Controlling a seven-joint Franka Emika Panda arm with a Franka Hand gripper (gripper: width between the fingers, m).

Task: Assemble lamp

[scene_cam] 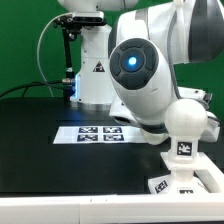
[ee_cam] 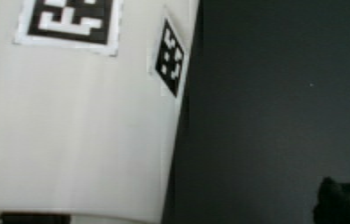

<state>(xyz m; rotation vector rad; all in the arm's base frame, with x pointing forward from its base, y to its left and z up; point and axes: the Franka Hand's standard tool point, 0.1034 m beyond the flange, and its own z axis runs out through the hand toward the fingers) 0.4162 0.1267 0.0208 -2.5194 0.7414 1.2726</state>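
White bulb (scene_cam: 183,122): lower right, on tagged base block (scene_cam: 188,178).
Marker board (scene_cam: 98,133): centre counter (scene_cam: 40,130).
Claw: hidden, opening unclear.

Visible inventory — one bulb (scene_cam: 185,125) seated on one base block (scene_cam: 190,177), one marker board (scene_cam: 98,133), one robot arm (scene_cam: 140,70) — single units only.

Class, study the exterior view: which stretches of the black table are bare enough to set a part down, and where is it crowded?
Bare: the black table from the marker board to the exterior view's left edge, and the strip in front of that board. Crowded: the exterior view's right, where the bulb stands on the base block beside the robot arm.
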